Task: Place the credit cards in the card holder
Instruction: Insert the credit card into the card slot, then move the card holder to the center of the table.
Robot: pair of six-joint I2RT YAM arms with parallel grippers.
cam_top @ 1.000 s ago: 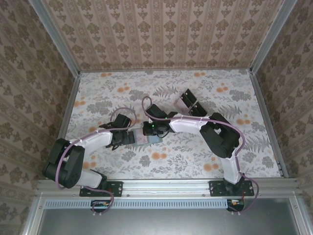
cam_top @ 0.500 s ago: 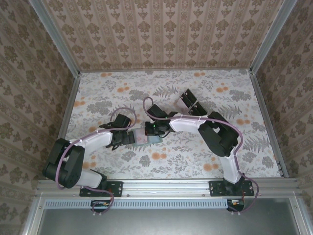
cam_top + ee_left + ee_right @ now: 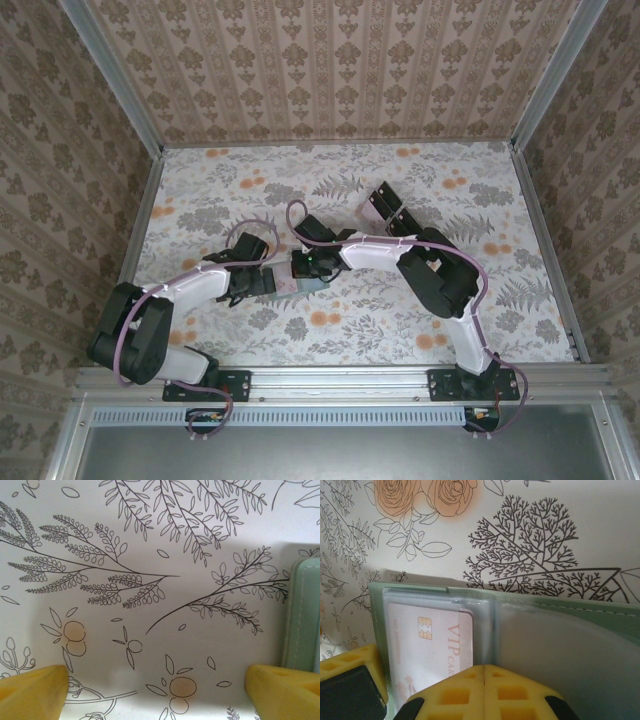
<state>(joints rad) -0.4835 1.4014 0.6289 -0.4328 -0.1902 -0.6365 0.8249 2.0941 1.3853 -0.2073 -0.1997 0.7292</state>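
The green card holder (image 3: 545,602) lies open on the floral table, its clear sleeves facing up. A pale card (image 3: 427,645) with a gold chip and "VIP" lettering sits inside the left sleeve. My right gripper (image 3: 485,669) is shut, its yellow fingertips (image 3: 455,695) pressed together over the holder's middle fold. In the top view the holder (image 3: 300,286) lies between the right gripper (image 3: 306,266) and the left gripper (image 3: 262,281). My left gripper (image 3: 160,690) is open wide just above the bare table. The holder's green edge (image 3: 302,615) stands by its right fingertip.
A clear tray with black blocks (image 3: 388,208) lies behind the right arm. Patterned walls and metal rails (image 3: 140,230) close in the table on three sides. Another yellow pad (image 3: 350,667) shows beside the holder's left edge.
The right arm has crept slightly to the left over the holder. The left arm has stayed still with its jaws wide.
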